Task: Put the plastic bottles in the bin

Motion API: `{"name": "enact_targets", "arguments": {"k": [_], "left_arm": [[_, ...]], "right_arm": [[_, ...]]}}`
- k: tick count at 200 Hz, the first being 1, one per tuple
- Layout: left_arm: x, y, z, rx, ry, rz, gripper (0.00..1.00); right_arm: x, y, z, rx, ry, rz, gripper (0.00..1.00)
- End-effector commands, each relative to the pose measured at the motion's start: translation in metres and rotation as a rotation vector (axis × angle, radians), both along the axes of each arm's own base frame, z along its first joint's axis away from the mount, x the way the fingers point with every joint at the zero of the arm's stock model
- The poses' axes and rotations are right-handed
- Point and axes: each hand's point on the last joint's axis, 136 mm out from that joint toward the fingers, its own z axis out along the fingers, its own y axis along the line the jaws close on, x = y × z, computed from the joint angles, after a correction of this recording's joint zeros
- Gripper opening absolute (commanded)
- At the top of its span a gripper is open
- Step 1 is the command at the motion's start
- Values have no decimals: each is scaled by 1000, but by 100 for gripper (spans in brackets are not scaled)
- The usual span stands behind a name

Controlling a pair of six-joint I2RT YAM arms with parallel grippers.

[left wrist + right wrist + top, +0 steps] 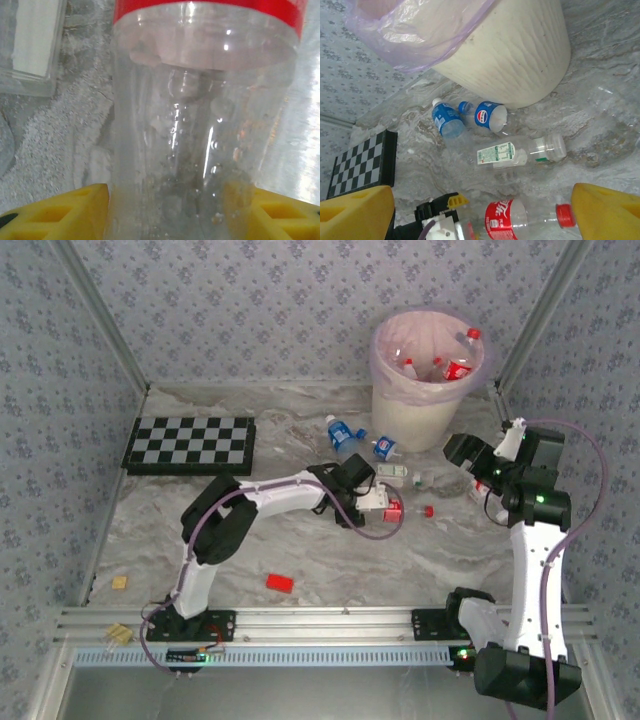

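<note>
The left arm [270, 495] is built of glossy white link shells joined by chunky black joint housings, on a black base block [195, 625]. The right arm [535, 560] is made alike, with small green lights [541, 499] glowing on one black joint and at its base. A thin lilac cable [200, 525] loops loosely along each arm. The left gripper [388, 508] has a white-and-black body and blocky bright-yellow plastic fingers [55, 215] with rectangular recesses. The right gripper [460, 452] carries the same smooth yellow fingers [355, 212].
</note>
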Motion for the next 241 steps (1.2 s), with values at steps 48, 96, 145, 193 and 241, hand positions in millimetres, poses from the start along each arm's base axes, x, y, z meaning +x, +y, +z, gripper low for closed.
{"name": "enact_targets", "arguments": {"k": [48,96,145,193,241], "left_arm": [[4,36,90,-269,-23,292,61],[12,59,139,-554,101,463,42],[-7,53,149,-771,366,578,39],[-32,41,145,-764,423,533,40],[-49,28,148,-737,407,447,43]], "right_arm": [[2,58,33,116,-159,248,93],[5,81,29,103,-153,259,98],[13,107,10,143,-168,254,98],[28,116,2,197,-175,205,93],[43,138,-4,232,-184,236,79]]}}
